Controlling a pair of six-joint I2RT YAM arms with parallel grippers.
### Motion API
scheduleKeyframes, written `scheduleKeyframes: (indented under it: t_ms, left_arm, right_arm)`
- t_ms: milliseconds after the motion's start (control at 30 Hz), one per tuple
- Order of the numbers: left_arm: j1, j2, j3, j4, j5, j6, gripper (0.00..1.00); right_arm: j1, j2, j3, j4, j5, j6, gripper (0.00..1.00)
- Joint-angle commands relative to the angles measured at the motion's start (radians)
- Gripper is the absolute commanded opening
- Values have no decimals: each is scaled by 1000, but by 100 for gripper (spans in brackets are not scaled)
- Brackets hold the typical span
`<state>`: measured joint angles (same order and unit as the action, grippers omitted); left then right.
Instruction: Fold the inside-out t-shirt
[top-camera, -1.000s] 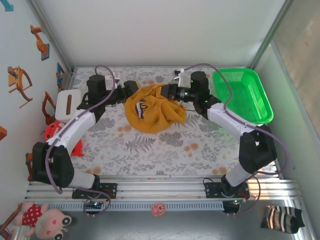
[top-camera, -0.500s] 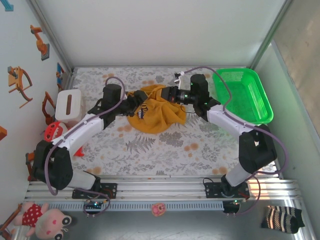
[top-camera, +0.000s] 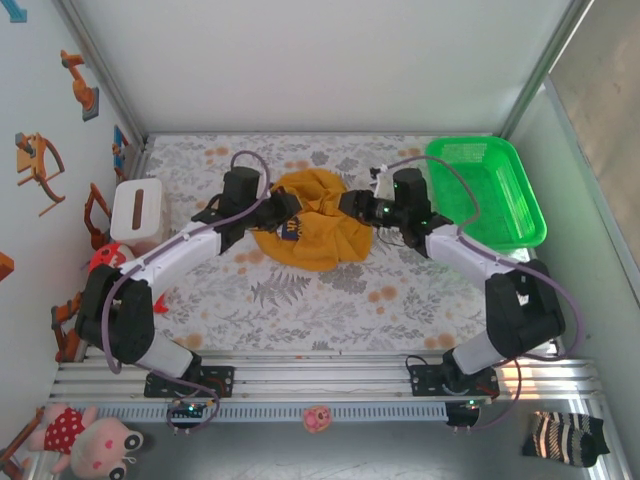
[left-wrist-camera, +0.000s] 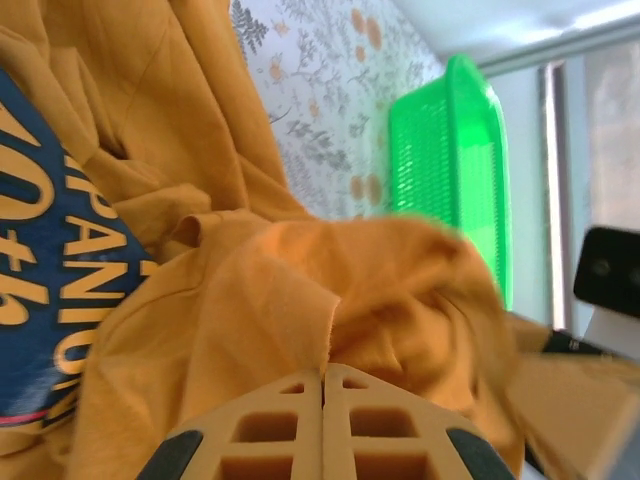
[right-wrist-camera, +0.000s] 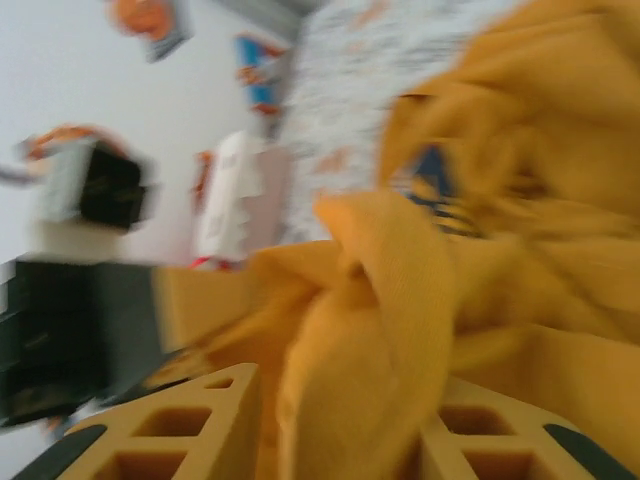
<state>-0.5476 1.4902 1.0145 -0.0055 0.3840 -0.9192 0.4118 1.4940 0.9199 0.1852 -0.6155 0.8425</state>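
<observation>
While no fold is made yet, the mustard t-shirt (top-camera: 312, 235) lies in a crumpled heap on the bench (top-camera: 330, 290), between the two hands. The left hand (top-camera: 283, 204), pressed together, pinches a ridge of cloth. The right hand (top-camera: 352, 201) is spread, with a thick fold between its fingers. Flattening and all the folding seem left to do. A dark blue print (left-wrist-camera: 50, 300) beside the left hand shows yellow letters, seemingly "PANIO".

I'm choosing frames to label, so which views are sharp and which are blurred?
Top external: sharp and evenly lit, the t-shirt crisp. Left wrist: the shirt's lettering is clear, but the fold's far edge smears against the green basket. Right wrist: heavy motion blur throughout, cloth and white box soft.
</observation>
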Motion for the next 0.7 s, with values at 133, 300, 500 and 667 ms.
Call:
scheduleKeyframes:
  t_ms: [133, 300, 500, 667]
  left_arm:
    - [-120, -48, -98, -124, -68, 303, 0]
    - [-166, -29, -159, -115, -83, 322, 0]
    - [-178, -12, -177, -103, -109, 313, 0]
    - [-179, -13, -159, -120, -124, 304, 0]
  right_arm:
    - [9, -166, 60, -490, 326, -227, 37]
    - [81, -151, 163, -724, 448, -322, 40]
    - [117, -87, 136, -692, 460, -307, 46]
    - [142, -117, 63, -652, 429, -296, 46]
